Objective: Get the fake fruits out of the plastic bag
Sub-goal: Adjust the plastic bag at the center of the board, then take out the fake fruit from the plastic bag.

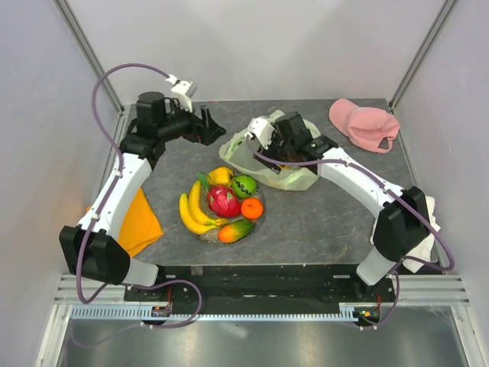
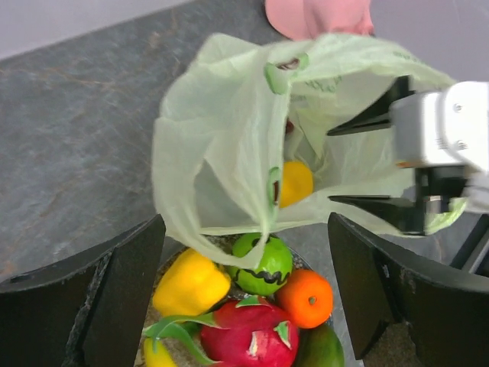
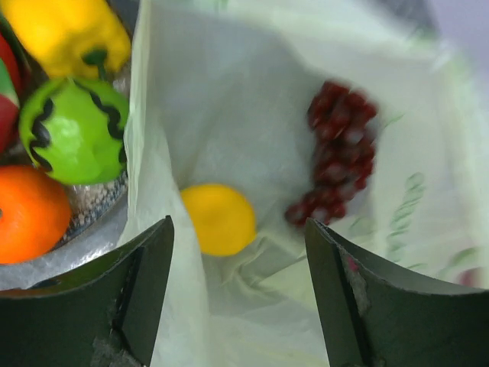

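Grey table (image 1: pixel 306 222), plastic bag (image 2: pixel 214 153), blurred green print (image 3: pixel 405 206), grapes (image 3: pixel 340 145) inside

My top camera sits high at the near edge and looks down over the whole surface (image 1: pixel 313 222). The left wrist camera faces the bag (image 2: pixel 221 138) from the far left, close up. The right wrist camera looks down into it, closer still. Both catch the yellow fruit (image 3: pixel 220 218) inside and the green fruit (image 3: pixel 72 141) just outside.

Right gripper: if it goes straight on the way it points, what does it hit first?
The right gripper, fingers open, aims almost squarely at the yellow fruit inside the plastic bag, so likely that first. The grapes sit off to the right. Depth is unclear.
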Action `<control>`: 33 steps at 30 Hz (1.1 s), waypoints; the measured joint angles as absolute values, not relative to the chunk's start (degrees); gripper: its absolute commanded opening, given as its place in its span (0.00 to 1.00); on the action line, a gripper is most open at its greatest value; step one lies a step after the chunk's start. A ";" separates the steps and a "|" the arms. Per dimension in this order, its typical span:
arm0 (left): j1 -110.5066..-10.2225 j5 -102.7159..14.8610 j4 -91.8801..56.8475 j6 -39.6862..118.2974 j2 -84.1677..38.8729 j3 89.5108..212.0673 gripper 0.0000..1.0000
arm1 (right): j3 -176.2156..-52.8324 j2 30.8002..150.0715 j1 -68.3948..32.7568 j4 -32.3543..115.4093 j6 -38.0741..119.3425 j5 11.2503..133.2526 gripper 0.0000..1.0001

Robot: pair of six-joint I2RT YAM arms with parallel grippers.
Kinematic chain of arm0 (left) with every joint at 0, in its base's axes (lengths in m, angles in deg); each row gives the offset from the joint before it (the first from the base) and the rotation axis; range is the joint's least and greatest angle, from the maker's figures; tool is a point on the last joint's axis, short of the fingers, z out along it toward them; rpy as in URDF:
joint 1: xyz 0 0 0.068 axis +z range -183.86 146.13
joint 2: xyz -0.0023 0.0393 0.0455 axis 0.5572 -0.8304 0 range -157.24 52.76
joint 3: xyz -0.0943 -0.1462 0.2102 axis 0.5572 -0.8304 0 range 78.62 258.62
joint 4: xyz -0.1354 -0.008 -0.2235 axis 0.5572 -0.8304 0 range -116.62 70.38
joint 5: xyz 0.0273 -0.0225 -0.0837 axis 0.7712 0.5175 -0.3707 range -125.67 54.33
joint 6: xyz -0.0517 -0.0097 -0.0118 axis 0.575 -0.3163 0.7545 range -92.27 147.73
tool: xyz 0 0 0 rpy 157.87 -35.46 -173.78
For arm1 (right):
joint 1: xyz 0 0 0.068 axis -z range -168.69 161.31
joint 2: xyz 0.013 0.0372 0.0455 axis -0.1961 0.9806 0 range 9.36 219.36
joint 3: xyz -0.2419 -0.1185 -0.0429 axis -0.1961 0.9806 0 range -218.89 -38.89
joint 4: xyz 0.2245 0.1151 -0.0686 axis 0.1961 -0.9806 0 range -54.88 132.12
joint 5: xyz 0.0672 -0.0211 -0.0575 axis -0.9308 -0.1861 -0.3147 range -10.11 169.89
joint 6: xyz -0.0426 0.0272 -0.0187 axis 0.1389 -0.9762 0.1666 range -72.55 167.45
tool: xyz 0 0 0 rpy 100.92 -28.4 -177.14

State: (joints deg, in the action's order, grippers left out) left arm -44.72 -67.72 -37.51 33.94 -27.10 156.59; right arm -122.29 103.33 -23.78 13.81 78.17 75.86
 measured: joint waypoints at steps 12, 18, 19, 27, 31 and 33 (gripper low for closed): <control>-56.83 -65.45 -41.07 30.16 -31.82 159.55 0.94 | -99.09 82.74 -23.67 4.54 72.01 76.76 0.80; -56.72 -65.14 -41.44 30.03 -32.95 162.02 0.94 | -106.53 91.22 -23.24 7.82 70.43 76.56 0.75; -56.72 -65.16 -41.55 30.03 -32.95 162.12 0.94 | -107.84 92.93 -23.06 8.43 69.86 76.52 0.74; -56.72 -65.14 -42.08 29.97 -32.76 162.15 0.94 | -113.21 104.88 -19.08 12.58 61.47 77.24 0.87; -56.72 -65.10 -42.17 29.94 -31.90 161.36 0.94 | -113.21 108.97 -17.53 13.35 57.36 78.57 0.91; -56.72 -65.10 -42.23 29.92 -31.25 160.86 0.94 | -113.19 110.56 -17.25 13.74 56.07 79.51 0.94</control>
